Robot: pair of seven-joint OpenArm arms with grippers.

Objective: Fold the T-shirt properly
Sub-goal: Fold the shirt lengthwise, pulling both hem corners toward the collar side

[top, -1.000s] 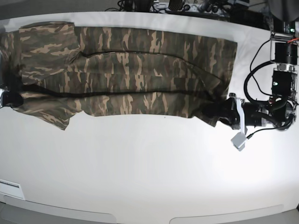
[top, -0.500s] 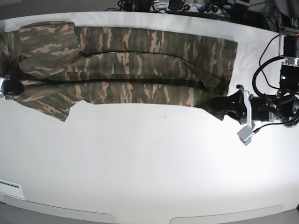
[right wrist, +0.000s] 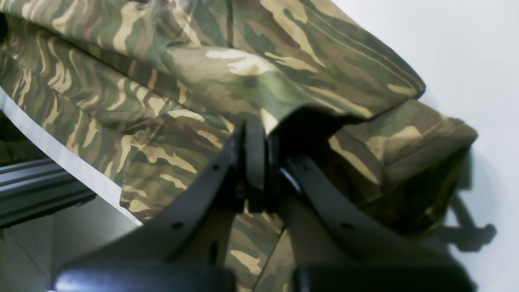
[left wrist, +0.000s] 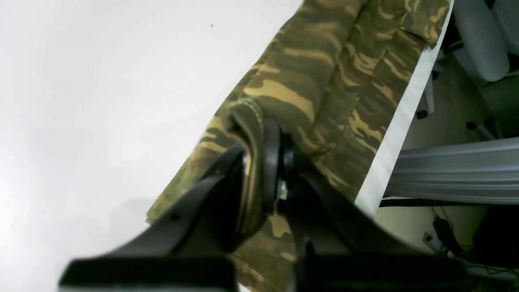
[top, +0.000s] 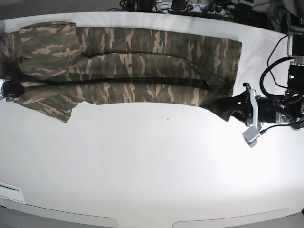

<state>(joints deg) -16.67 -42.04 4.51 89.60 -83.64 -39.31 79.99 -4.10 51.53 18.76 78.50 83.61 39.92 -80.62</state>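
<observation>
The camouflage T-shirt (top: 137,66) lies stretched across the far half of the white table (top: 152,161), its near long edge folded back over the body. My left gripper (top: 227,105) at the base view's right is shut on the shirt's near hem corner; the left wrist view shows cloth (left wrist: 284,93) bunched between its pads (left wrist: 269,162). My right gripper (top: 15,88) at the left edge is shut on the shoulder and sleeve end; the right wrist view shows its fingers (right wrist: 253,158) clamped on cloth (right wrist: 227,89), with the sleeve (right wrist: 405,150) drooping beside them.
Cables and equipment (top: 199,5) sit behind the table's far edge. The left arm's body and cables (top: 285,95) stand at the right edge. A white strip (top: 10,192) lies at the near left corner. The table's edge (left wrist: 399,129) runs close beside the shirt.
Both grippers have carried the shirt's near edge farther from the front of the table, narrowing the folded band. The left gripper has also shifted right and turned.
</observation>
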